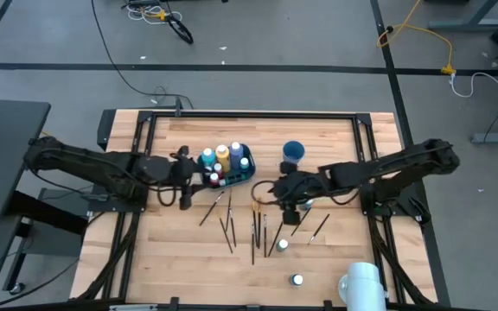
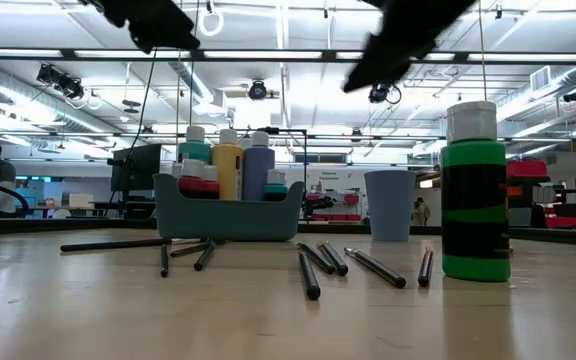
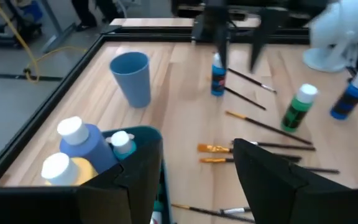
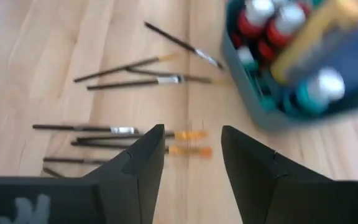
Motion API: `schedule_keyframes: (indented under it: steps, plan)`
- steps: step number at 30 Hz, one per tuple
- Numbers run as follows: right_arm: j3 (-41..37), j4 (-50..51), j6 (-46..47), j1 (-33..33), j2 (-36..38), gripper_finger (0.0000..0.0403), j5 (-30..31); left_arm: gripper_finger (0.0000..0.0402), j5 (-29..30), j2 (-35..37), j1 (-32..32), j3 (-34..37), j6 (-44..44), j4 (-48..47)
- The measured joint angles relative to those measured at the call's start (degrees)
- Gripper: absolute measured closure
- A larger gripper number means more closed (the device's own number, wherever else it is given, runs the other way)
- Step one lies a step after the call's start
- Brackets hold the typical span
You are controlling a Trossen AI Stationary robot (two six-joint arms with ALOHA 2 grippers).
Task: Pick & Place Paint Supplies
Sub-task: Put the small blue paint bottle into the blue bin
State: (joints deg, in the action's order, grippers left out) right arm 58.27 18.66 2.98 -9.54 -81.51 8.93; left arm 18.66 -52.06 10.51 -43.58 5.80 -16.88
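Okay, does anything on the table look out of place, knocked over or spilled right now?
Nothing looks spilled or damaged. The paintbrushes lie scattered loose on the wood, pointing different ways, and a few bottles stand alone outside the teal bin, such as the green bottle. The blue cup stands upright. Both grippers, left and right, are open and empty.

We see a pale wooden tabletop (image 1: 171, 259) framed by dark rails. On it sits a teal bin (image 1: 247, 174) crowded with paint bottles, and just beyond it to the right a blue cup (image 1: 293, 153). Thin dark-handled paintbrushes (image 1: 254, 226) lie scattered across the middle (some nearly parallel, others fanned out). A green bottle (image 1: 283, 245) and another white-capped bottle (image 1: 296, 279) stand apart toward the near edge, and a white object (image 1: 360, 283) rests at the near right corner.
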Motion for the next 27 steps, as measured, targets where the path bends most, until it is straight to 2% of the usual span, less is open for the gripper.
schedule_keyframes:
  steps: [5,9,14,19,22,27]
  plan:
    - [-10.84,-1.54,5.64,0.2,9.85,0.0238,4.52,0.0191,2.1,3.07,1.28,3.36,0.92,0.37]
    - [-19.33,-6.39,4.98,0.16,17.27,0.0238,4.22,0.0191,5.07,3.8,1.32,5.59,1.91,1.12]
    - [-28.49,-11.01,4.46,0.2,24.31,0.0238,3.23,0.0191,5.89,3.68,1.32,5.74,1.95,1.55]
    - [-36.41,-17.5,2.16,0.16,26.9,0.0238,-1.33,0.0191,5.83,3.68,1.32,5.76,1.95,2.33]
    - [-39.88,-20.99,1.07,0.37,26.83,0.0238,-1.73,0.0191,5.75,3.68,1.32,5.76,1.67,2.61]
    - [-43.88,-26.93,4.48,0.42,26.55,0.0238,-1.94,0.0191,5.89,3.68,1.32,5.76,1.53,3.23]
